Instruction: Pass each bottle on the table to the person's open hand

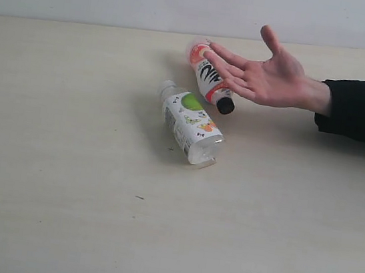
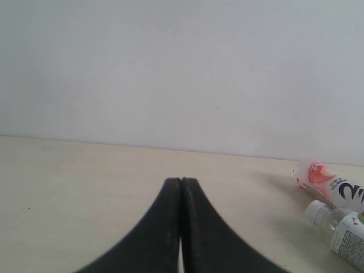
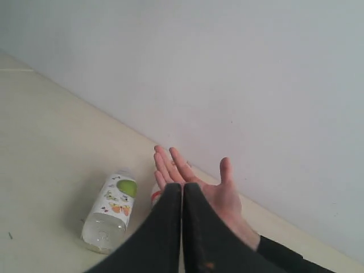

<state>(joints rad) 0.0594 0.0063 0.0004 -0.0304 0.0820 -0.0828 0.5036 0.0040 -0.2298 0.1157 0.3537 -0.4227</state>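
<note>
Two bottles lie on their sides on the cream table (image 1: 62, 181). A clear bottle with a lime-picture label (image 1: 190, 122) (image 3: 111, 210) lies near the middle. Behind it lies a pink-red bottle with a black cap (image 1: 210, 78) (image 2: 333, 186), partly under the person's open hand (image 1: 265, 73) (image 3: 213, 190), which hovers palm up from the right in a black sleeve. Neither gripper shows in the exterior view. My left gripper (image 2: 181, 181) is shut and empty, well to the side of the bottles. My right gripper (image 3: 182, 185) is shut and empty, with the hand beyond its tips.
A pale wall (image 1: 186, 2) runs along the table's far edge. The person's black-sleeved forearm (image 1: 364, 110) reaches in from the right. A few tiny dark specks (image 1: 139, 197) mark the tabletop.
</note>
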